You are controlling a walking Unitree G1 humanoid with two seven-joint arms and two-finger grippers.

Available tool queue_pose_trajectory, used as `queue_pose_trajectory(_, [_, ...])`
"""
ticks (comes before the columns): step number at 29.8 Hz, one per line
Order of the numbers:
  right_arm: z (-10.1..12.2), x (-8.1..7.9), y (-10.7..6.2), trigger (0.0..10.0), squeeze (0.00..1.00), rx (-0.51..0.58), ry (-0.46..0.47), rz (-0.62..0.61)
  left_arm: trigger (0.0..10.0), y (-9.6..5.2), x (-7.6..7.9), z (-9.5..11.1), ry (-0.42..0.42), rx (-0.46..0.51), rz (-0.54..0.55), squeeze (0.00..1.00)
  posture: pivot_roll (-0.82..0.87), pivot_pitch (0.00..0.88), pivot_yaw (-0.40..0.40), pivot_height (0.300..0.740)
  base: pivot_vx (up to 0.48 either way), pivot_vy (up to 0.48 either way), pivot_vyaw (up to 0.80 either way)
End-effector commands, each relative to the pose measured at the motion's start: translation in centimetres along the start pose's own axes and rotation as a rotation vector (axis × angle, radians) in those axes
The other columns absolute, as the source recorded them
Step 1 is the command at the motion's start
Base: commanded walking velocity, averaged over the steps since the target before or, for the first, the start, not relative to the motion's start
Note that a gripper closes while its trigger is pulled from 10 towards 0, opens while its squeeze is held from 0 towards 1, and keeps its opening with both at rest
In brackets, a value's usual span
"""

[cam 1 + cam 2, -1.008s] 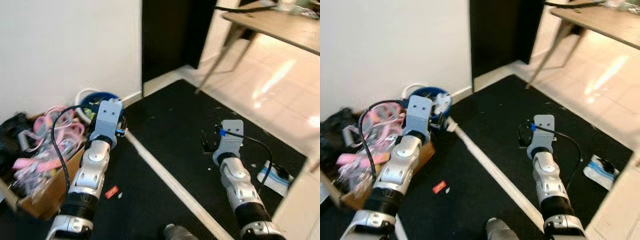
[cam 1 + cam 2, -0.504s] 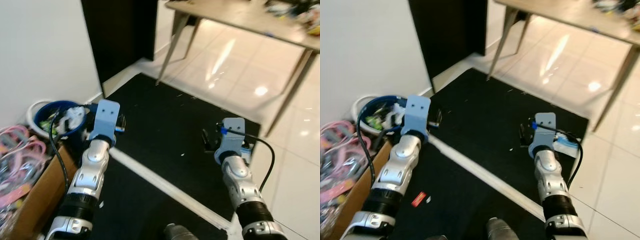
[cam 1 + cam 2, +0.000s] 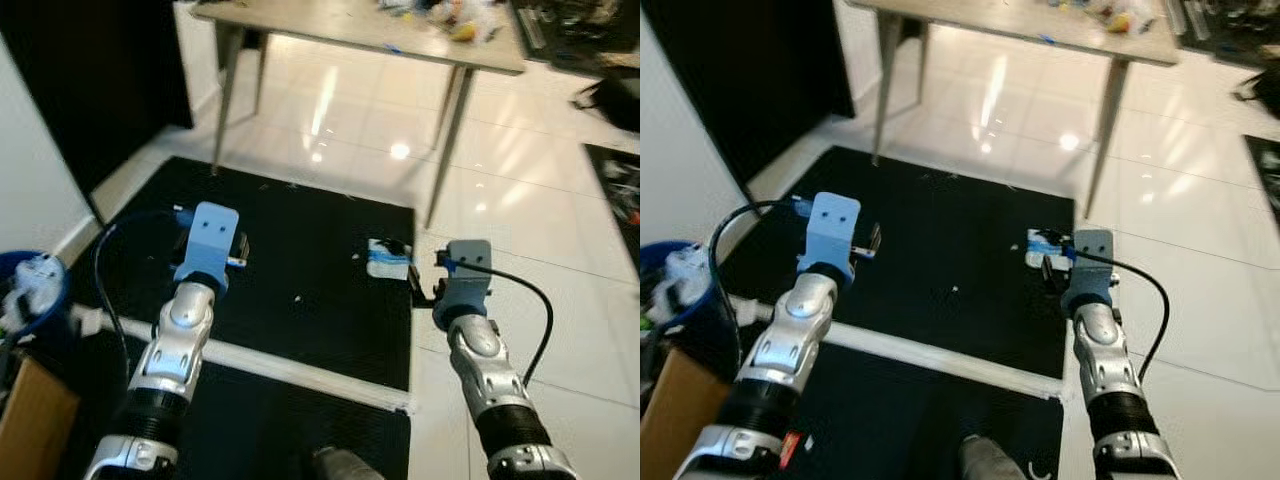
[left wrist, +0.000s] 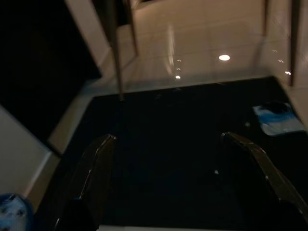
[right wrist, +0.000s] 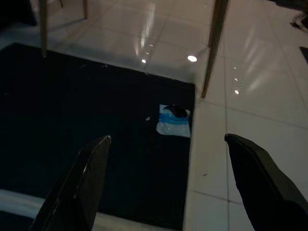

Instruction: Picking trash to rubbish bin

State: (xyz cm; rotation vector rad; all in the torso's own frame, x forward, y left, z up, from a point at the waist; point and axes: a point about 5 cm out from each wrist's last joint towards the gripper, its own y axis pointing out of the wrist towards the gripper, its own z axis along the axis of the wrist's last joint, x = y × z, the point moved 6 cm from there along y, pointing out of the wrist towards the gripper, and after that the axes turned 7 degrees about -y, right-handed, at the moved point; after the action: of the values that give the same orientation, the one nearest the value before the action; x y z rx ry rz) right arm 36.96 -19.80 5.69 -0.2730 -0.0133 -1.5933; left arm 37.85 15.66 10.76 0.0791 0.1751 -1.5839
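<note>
Both pincers hang over the black mat (image 3: 300, 270) in our eye views. Left pincer (image 4: 178, 168) spread, empty. Right pincer (image 5: 168, 173) spread, empty; blue-white wrapper (image 5: 173, 120) lies at the mat's edge beside a surface leg (image 5: 214, 45).

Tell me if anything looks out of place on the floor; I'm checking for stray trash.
Yes: a white and blue wrapper lies flat on the black mat, at its edge by the table leg. Small white crumbs dot the mat too.
</note>
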Motion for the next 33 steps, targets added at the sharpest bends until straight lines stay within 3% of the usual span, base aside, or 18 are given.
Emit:
queue_pose_trajectory(1, [-0.2,0.3,0.0,10.0,0.00,-0.014,0.000,-0.008,10.0,-0.1,0.0,-0.3,0.020,-0.009,-0.009,0.00,-0.11,0.018,-0.036,0.740,0.000,0.000,-0.80])
queue_pose_trajectory(6, [0.0,0.0,0.2,10.0,0.00,-0.011,0.003,-0.004,10.0,0.1,0.1,-0.1,0.022,-0.007,-0.012,0.00,-0.11,0.006,-0.036,0.740,0.000,0.000,-0.80])
queue_pose_trajectory(9, [0.5,-0.3,0.5,10.0,0.00,-0.004,0.012,-0.002,10.0,0.5,-0.2,0.3,0.022,-0.003,-0.010,0.00,-0.10,0.041,-0.035,0.740,0.000,0.000,-0.80])
queue_pose_trajectory(11, [0.6,-0.5,0.5,10.0,0.00,0.005,0.026,-0.006,10.0,0.7,-0.4,0.4,0.024,-0.006,-0.006,0.00,-0.08,0.012,-0.030,0.740,0.000,0.000,-0.80])
queue_pose_trajectory(15, [0.6,-1.5,0.3,10.0,0.00,0.011,0.052,-0.009,10.0,0.8,-1.1,-0.5,-0.009,-0.046,0.003,0.00,-0.08,0.011,0.004,0.740,0.000,0.000,-0.80])
queue_pose_trajectory(25, [-1.5,-2.7,-0.7,10.0,0.00,-0.033,0.099,-0.006,10.0,0.3,-0.8,-1.4,-0.054,-0.069,-0.020,0.00,-0.06,0.010,-0.007,0.740,0.000,0.000,-0.80])
queue_pose_trajectory(33, [-0.6,-3.4,0.0,10.0,0.00,-0.033,0.106,0.020,10.0,0.9,-0.7,-0.8,-0.115,-0.045,-0.005,0.00,-0.07,0.010,-0.019,0.740,0.000,0.000,-0.15])
